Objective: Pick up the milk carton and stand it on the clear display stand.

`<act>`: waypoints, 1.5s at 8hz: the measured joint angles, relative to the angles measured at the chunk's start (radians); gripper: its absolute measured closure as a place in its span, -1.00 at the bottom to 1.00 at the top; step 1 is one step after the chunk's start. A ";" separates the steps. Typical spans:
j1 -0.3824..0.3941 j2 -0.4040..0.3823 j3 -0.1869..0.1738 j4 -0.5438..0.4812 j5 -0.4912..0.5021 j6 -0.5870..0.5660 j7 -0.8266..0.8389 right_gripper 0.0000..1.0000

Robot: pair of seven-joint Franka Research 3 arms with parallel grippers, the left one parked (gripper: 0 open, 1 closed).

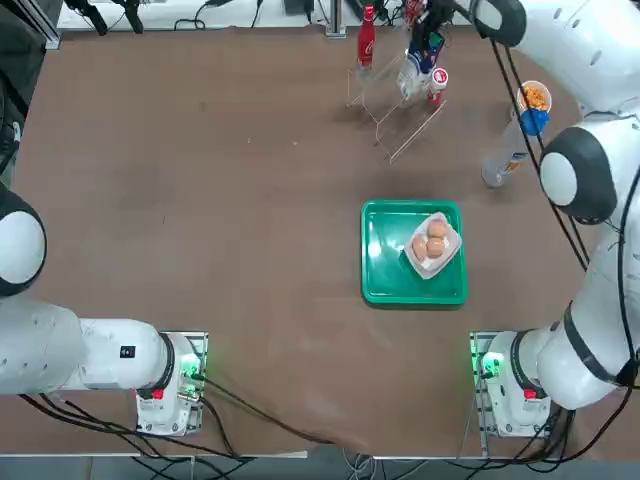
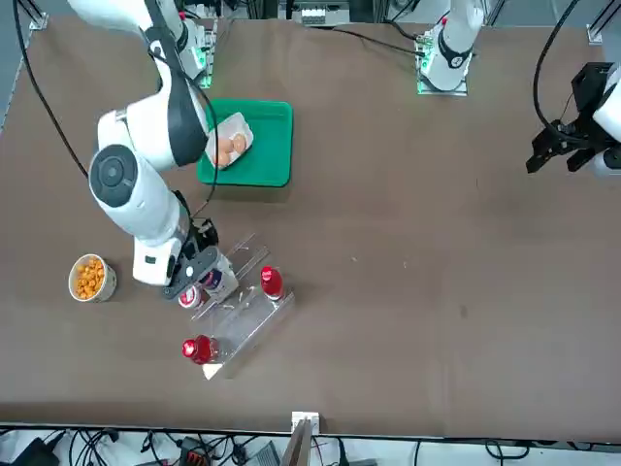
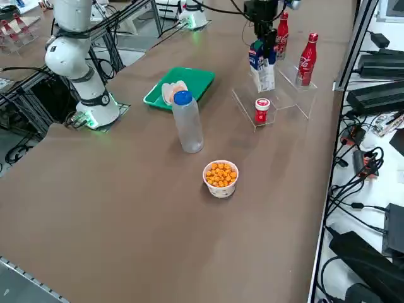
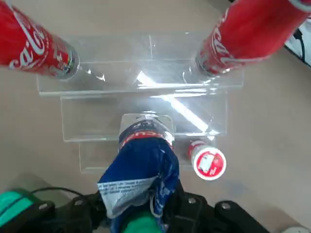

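The milk carton, blue, creased and crumpled at its gabled top, hangs over the clear display stand, a glassy stepped riser near the table far edge. Two red bottles flank the top step; a small red can stands beside. The right hand is clamped on the carton's top.

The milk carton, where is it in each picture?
Top view: the milk carton is at the far edge, in the right gripper.
Front view: low left, beside the clear display stand.
Right side view: top middle.
Right wrist view: centre, at the gripper.
Shared landmark: the small red can beside it.
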 joint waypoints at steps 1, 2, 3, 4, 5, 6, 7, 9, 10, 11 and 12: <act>0.006 0.016 0.000 0.016 0.000 0.009 0.005 0.25; 0.009 0.026 -0.001 0.022 0.000 0.022 0.012 0.23; 0.013 0.035 -0.003 0.026 0.000 0.037 0.022 0.23; 0.018 0.043 -0.003 0.028 0.000 0.053 0.037 0.23; 0.021 0.045 -0.003 0.030 0.000 0.059 0.044 0.20; 0.023 0.047 -0.004 0.030 0.000 0.065 0.046 0.19; 0.023 0.049 -0.004 0.030 0.000 0.075 0.047 0.09; 0.026 0.056 -0.004 0.031 0.000 0.096 0.051 -0.38; 0.026 0.057 -0.004 0.035 0.000 0.100 0.062 -0.78; 0.026 0.057 -0.004 0.049 0.000 0.103 0.084 -0.98; 0.027 0.057 -0.004 0.070 0.000 0.103 0.099 -0.99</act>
